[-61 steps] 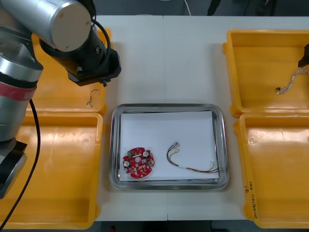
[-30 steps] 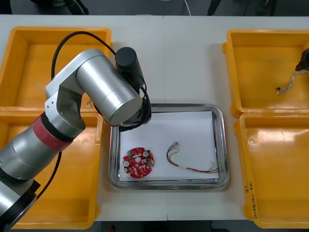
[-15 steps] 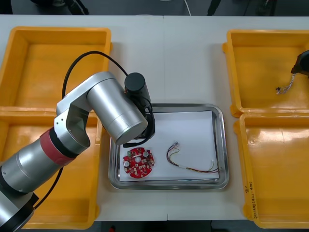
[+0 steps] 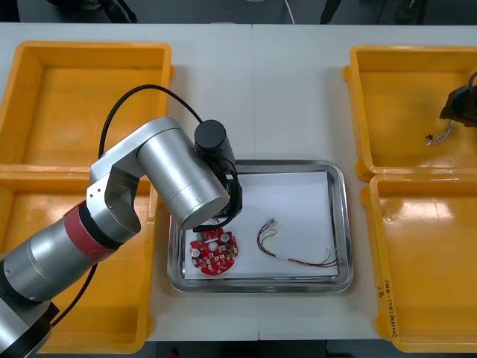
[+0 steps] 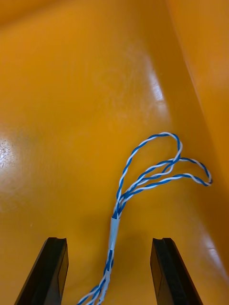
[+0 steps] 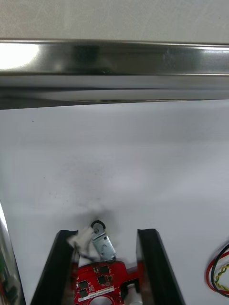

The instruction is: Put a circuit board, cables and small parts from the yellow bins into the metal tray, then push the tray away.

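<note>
Above the metal tray [image 4: 344,224], left gripper [image 6: 105,233] hovers at a small metal part [image 6: 103,244], grip unclear; right gripper [image 5: 109,242], spread, straddles a cable [image 5: 114,227].

front view looks steeply down; left wrist view, close, shares the tray [image 4: 344,224].

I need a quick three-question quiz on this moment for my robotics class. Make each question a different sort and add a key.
1. True or false: the left claw hangs over the round red circuit board in the metal tray.
2. Which cable lies between the right claw's open fingers in the far right yellow bin? A black cable; B twisted blue and white cable; C red and yellow cable.
3. Fill in: between the left claw's fingers lies a small ____ part.
Key: 1 true. 2 B. 3 metal, the small metal part.
</note>
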You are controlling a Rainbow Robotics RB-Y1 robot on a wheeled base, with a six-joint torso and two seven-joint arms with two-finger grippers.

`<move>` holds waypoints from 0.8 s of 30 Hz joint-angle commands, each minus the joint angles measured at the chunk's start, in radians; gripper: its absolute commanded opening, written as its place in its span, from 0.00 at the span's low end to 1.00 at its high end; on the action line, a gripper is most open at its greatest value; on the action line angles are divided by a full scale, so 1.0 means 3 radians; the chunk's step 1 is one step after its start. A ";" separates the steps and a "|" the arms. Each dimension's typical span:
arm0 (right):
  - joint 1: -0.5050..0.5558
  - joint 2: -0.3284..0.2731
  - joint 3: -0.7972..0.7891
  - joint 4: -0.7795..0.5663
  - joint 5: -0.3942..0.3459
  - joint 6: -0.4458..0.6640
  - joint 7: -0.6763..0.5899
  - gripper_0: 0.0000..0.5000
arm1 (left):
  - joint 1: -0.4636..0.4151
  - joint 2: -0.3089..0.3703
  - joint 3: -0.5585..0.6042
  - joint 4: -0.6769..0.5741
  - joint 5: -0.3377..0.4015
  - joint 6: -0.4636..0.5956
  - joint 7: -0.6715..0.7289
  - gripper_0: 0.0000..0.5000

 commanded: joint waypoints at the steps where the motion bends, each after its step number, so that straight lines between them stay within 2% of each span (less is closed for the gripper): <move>1: -0.0166 0.0034 -0.0052 0.0037 -0.0036 -0.0089 0.0043 1.00 | 0.0037 0.0011 -0.0055 -0.0086 -0.0027 -0.0038 0.0227 1.00; 13: -0.0156 0.0034 -0.0057 0.0155 -0.0046 -0.0202 0.0059 1.00 | 0.0001 0.0083 -0.0024 -0.0091 0.0029 -0.0069 0.0206 1.00; 22: -0.0135 0.0034 -0.0062 0.0160 -0.0057 -0.0207 0.0048 1.00 | -0.0214 0.0185 0.0211 -0.0122 0.0356 0.0105 0.0176 1.00; 23: -0.0135 0.0039 -0.0062 0.0155 -0.0057 -0.0207 0.0043 0.83 | -0.0245 0.0195 0.0247 -0.0127 0.0397 0.0141 0.0176 1.00; 24: -0.0135 0.0039 -0.0062 0.0160 -0.0057 -0.0207 0.0043 0.45 | -0.0275 0.0221 0.0303 -0.0148 0.0464 0.0192 0.0170 1.00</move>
